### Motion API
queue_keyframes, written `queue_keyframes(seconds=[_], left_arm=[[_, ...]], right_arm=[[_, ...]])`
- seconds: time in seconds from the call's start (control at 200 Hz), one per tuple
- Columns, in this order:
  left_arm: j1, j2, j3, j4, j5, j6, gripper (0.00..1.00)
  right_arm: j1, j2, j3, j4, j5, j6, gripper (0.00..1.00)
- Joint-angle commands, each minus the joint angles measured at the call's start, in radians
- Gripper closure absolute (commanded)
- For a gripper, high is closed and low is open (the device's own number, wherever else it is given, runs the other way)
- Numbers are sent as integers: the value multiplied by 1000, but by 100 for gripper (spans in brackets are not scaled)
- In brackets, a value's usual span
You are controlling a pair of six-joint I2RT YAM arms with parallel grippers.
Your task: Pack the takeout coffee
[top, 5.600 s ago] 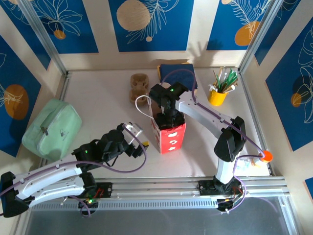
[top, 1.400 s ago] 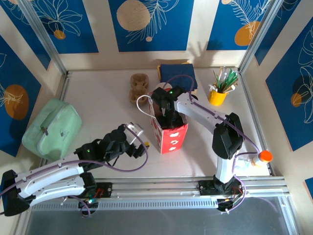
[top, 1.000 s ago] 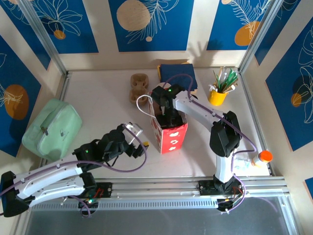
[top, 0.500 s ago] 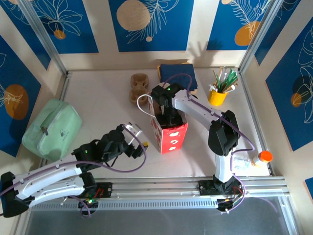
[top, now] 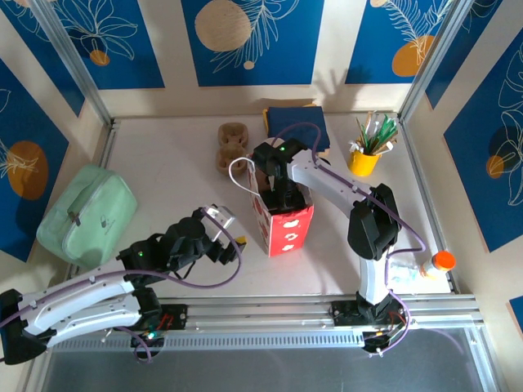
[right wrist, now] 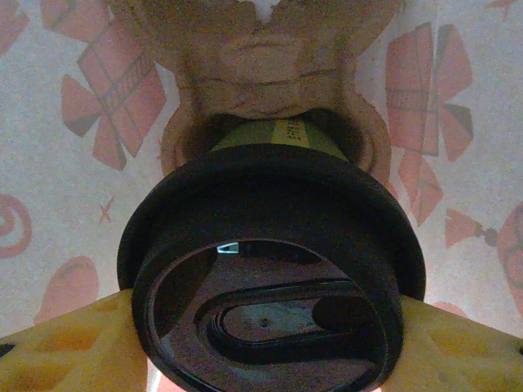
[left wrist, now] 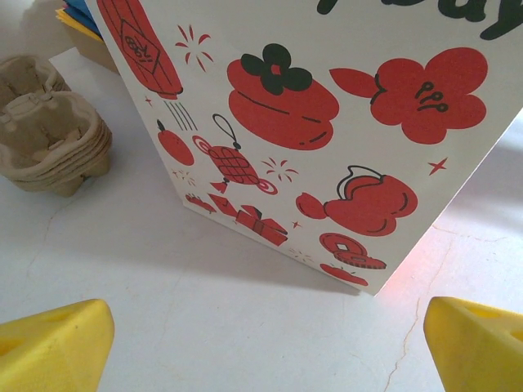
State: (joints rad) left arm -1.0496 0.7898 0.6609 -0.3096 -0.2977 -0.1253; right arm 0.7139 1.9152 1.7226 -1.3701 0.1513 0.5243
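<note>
The pale worktop is enclosed by aluminium posts and walls of cream and blue panels printed with white leaves and orange discs. In the left wrist view its surface shows fine hairline cracks.

A red-and-white paper bag stands upright near the middle. The right arm reaches down into its open top. Inside the bag, the right fingers press against both sides of the black lid of the takeout coffee, clamped on it. The cup's green side shows just beyond the lid, with moulded brown cardboard around its lower part.

The left fingers are spread wide apart and empty, well above the worktop just left of the bag.

A stack of pulp cup carriers lies far of the bag, and a blue folded stack is beside it. A yellow cup of sticks stands at the far right, a mint-green pouch at the left edge, and an orange-capped bottle at the near right.
</note>
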Motion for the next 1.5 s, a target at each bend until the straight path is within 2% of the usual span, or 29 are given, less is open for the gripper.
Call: queue_keyframes(seconds=[0.0, 0.395, 0.685, 1.11, 1.491], left_arm=[[-5, -19, -7, -14, -18, -7, 3], [-7, -44, -13, -33, -39, -7, 2], [-6, -57, -12, -42, -50, 0, 1], [-5, -63, -9, -46, -50, 10, 0], [-5, -57, -5, -40, -49, 15, 0]], right_arm=[[2, 62, -15, 47, 25, 20, 37], [10, 1, 6, 39, 25, 22, 18], [20, -8, 6, 21, 38, 5, 10], [25, -21, 31, -7, 41, 3, 8], [27, -31, 45, -21, 44, 18, 10]])
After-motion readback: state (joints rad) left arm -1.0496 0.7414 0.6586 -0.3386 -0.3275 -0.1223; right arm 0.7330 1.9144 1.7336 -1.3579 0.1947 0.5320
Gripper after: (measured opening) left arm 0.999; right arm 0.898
